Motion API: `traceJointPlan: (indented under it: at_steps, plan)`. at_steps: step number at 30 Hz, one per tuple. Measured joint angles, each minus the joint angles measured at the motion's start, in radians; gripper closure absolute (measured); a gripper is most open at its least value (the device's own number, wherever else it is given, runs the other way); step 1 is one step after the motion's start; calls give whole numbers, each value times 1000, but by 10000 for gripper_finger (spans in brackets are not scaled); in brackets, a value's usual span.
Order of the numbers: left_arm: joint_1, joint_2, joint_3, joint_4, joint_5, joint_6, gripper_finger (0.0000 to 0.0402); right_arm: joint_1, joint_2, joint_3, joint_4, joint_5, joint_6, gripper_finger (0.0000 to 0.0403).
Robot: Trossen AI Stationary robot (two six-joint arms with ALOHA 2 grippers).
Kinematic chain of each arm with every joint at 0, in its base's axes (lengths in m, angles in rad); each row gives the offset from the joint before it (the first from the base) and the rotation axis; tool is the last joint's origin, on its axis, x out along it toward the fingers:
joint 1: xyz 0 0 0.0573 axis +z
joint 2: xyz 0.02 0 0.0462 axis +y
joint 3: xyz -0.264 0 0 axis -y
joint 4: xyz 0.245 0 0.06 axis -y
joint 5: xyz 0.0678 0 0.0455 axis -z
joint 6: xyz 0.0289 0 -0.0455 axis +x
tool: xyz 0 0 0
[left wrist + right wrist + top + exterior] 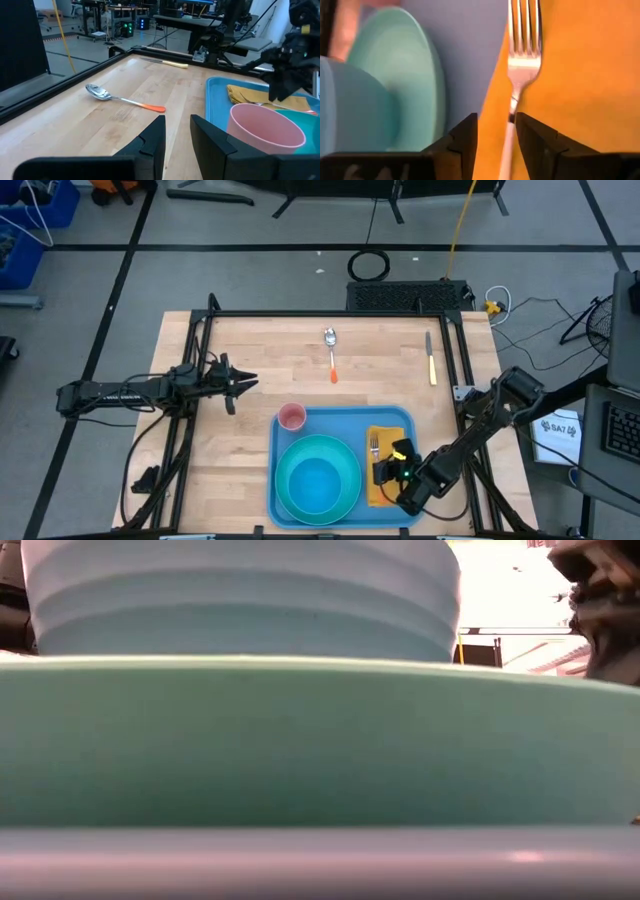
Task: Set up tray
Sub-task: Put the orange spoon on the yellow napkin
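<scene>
Two grippers: the right gripper (495,137), jaws slightly parted astride the fork (520,60) handle on the yellow napkin (385,442) in the light-blue tray (345,420) at the bench's (250,350) near edge; the left gripper (176,137), jaws narrowly open, empty, waits at the bench's left.

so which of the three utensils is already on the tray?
The fork: it lies on the yellow napkin in the tray, at the right gripper. The orange-handled spoon and yellow-handled knife lie on the bare table.
</scene>
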Motion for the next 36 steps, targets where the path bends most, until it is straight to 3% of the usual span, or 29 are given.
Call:
traceJointPlan:
  at_steps: [5, 8, 12, 20, 25, 30, 36]
  plan:
    - [0, 0, 0, 1, 0, 0, 309, -1, -66, 0, -96, 15, -6, 286]
    - [0, 0, 0, 2, 0, 0, 309, -24, -112, 1, -159, 94, -44, 286]
    - [0, 0, 0, 2, 0, 0, 309, -131, -167, 0, -192, 134, -283, 283]
    - [0, 0, 0, 2, 0, 0, 309, -543, -253, 1, -8, -48, -1138, 284]
    - [0, 0, 0, 2, 0, 0, 309, -776, -270, 1, 300, -191, -1506, 285]
    - [0, 0, 0, 2, 0, 0, 309, -940, -238, 2, 503, -428, -1662, 287]
    - [0, 0, 0, 1, 0, 0, 309, -1102, -187, 35, 338, -599, -1647, 310]
